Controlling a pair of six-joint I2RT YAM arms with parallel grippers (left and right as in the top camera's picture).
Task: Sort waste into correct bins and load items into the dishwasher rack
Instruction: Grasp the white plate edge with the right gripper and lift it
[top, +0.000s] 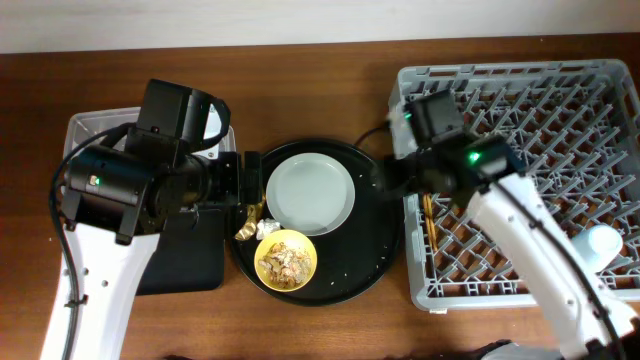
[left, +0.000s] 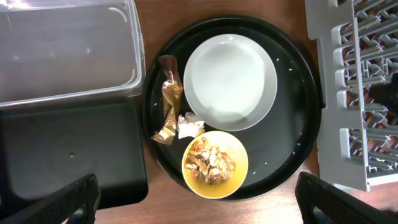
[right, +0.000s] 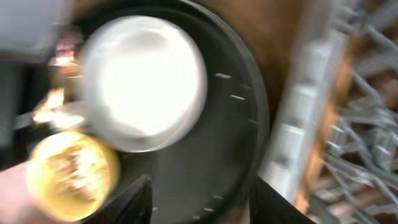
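A pale grey plate (top: 310, 192) lies on a large round black tray (top: 370, 250). Beside it stands a yellow bowl (top: 266, 263) holding beige food scraps (top: 288, 257), with a gold-brown wrapper (top: 246, 222) and a white tissue wad (top: 268, 228) at the tray's left. My left gripper (top: 245, 185) is open and empty above the tray's left edge; its view shows the plate (left: 230, 81), bowl (left: 214, 190), scraps (left: 211, 162), wrapper (left: 169, 96) and tissue (left: 189, 126). My right gripper (right: 202, 202) is half open and empty over the tray's right side. The pink cup is out of view.
The clear tub (top: 85, 125) and the shallow black tray (top: 190, 255) lie left of the round tray. The grey dishwasher rack (top: 500, 72) fills the right side, with a light-blue cup (top: 605, 243) and brown chopsticks (top: 430, 215) in it. The right wrist view is motion-blurred.
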